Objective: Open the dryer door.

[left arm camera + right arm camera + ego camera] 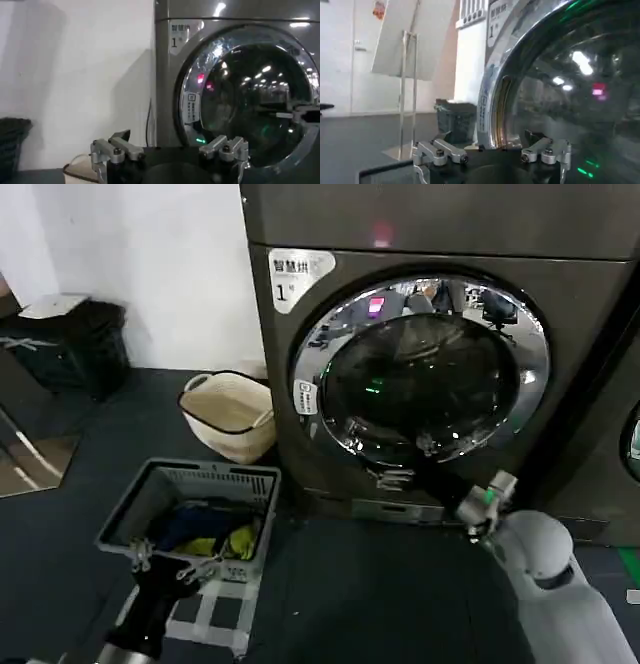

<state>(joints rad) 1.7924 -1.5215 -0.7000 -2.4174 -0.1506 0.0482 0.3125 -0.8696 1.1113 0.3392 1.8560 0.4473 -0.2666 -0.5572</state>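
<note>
Dark flooring fronts the dryer door (430,369), chrome-ringed, shut.

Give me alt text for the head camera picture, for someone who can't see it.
A dark grey dryer with its round chrome-ringed dryer door shut fills the upper right. The robot's right claw is raised just below the door's lower right rim; the left claw hangs over a grey laundry basket beside a cream basket.

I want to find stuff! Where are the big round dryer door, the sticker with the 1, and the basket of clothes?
dryer door (345,344): head view, on its chrome ring.
sticker (295,277): head view, on its white face.
basket (195,480): head view, on its grey rim.
</note>
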